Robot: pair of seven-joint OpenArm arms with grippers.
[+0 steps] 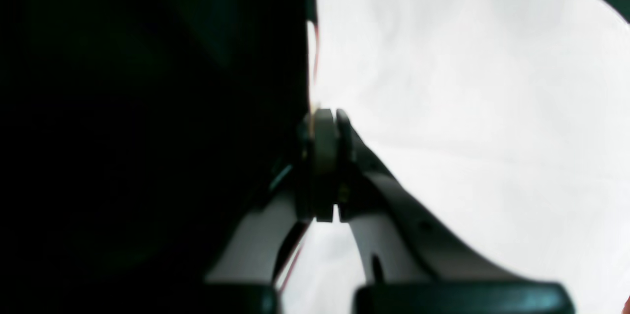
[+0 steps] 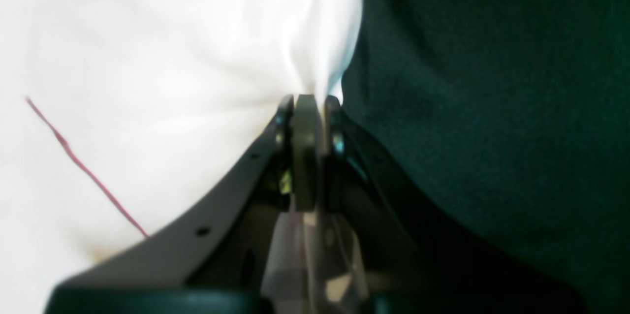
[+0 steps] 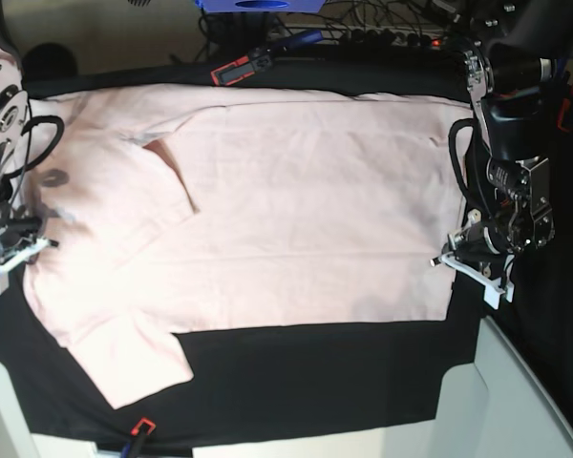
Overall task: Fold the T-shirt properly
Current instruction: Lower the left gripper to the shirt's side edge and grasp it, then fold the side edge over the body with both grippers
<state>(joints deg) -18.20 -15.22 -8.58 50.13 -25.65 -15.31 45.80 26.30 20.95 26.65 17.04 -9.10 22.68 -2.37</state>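
Note:
The pale pink T-shirt (image 3: 296,219) lies spread flat on the black table cloth (image 3: 315,372), plain side up, hem to the right and sleeves to the left. My left gripper (image 3: 446,256) sits partway along the hem. In the left wrist view it (image 1: 330,122) is shut on the T-shirt (image 1: 467,82) right at the cloth's edge. My right gripper (image 3: 29,250) is at the left edge of the shirt. The right wrist view shows it (image 2: 315,102) shut on bunched fabric of the T-shirt (image 2: 147,58). One sleeve (image 3: 134,363) sticks out at the front left.
A red-and-black tool (image 3: 239,69) and cables lie along the table's far edge. A small red-and-black object (image 3: 141,429) sits at the front edge. A pale surface (image 3: 525,401) lies at the lower right. A red thread (image 2: 83,169) crosses the fabric.

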